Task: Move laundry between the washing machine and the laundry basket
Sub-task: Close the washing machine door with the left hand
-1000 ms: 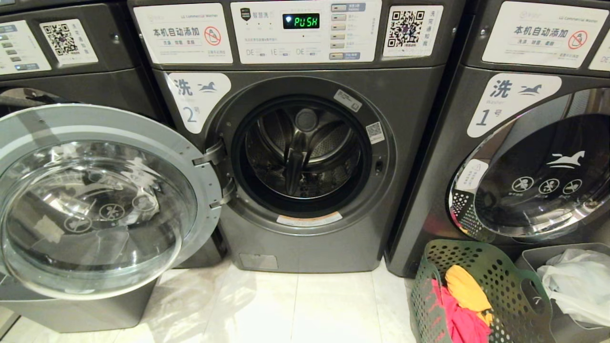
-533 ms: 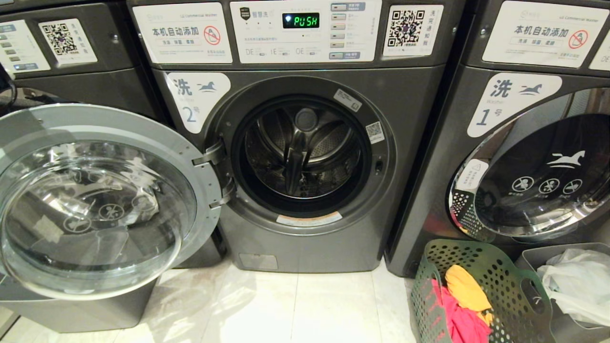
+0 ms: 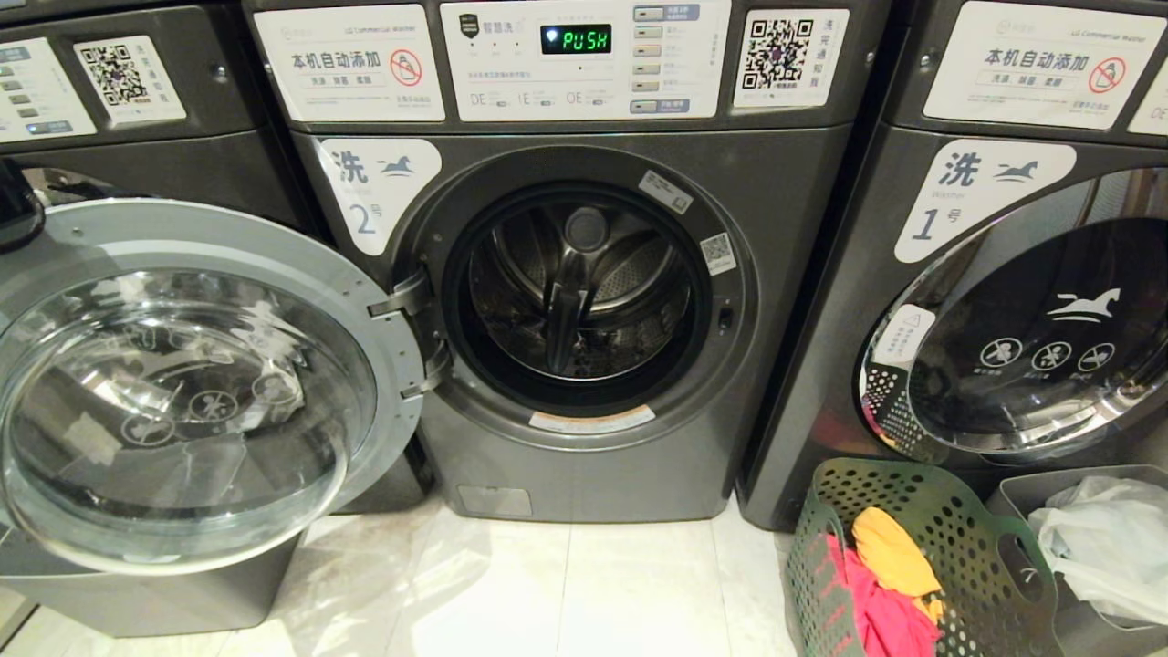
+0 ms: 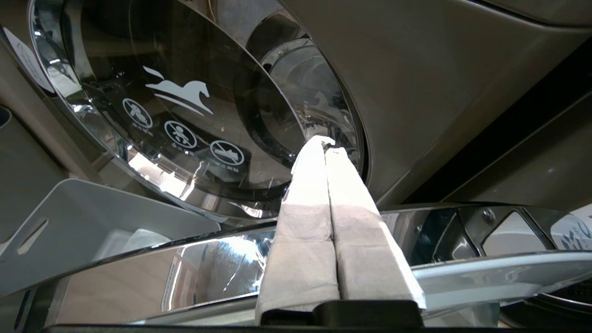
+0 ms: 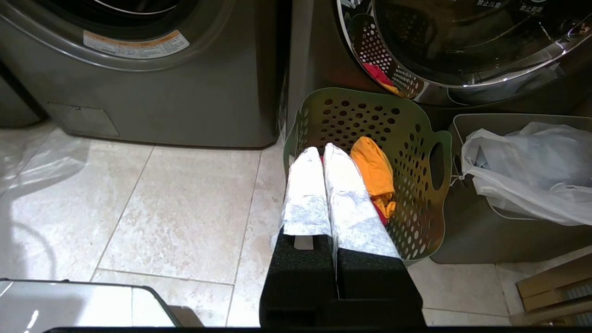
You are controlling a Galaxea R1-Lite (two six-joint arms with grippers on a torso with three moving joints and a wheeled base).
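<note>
Laundry [image 3: 890, 570] sits in the green perforated laundry basket [image 3: 958, 525] at the lower right: a yellow-orange piece [image 5: 375, 171] lying over a red-pink one [image 3: 881, 611], both down inside the basket's walls. Washing machine number 2 [image 3: 584, 474] stands straight ahead with its round glass door [image 3: 182, 392] swung wide to the left, drum dark and, as far as I can see, with no cloth in it. The green display reads PUSH.

So by my reading this is the loading leg, and nothing has been picked up. The right gripper [image 5: 322, 149] hangs above and well back from the basket, padded fingers pressed together, holding nothing. The left gripper [image 4: 323, 143] is off at the far left, above the open door's chrome rim, its fingers likewise pressed together and empty; only a dark sliver of that arm shows at the head view's left edge.

Next move, I'd say: the right jaws need to spread, dip into the basket and pinch the yellow-orange piece, which lies on top, then carry it across to the drum opening. The soft cloth may drag the red-pink piece along.

Underfoot, pale glossy stone tiles [image 3: 584, 584]. Machine number 1 [image 3: 1004, 274] stands shut behind the basket, and a grey bin [image 3: 1008, 497] holding a white plastic bag [image 3: 1104, 547] sits just beside the basket.
</note>
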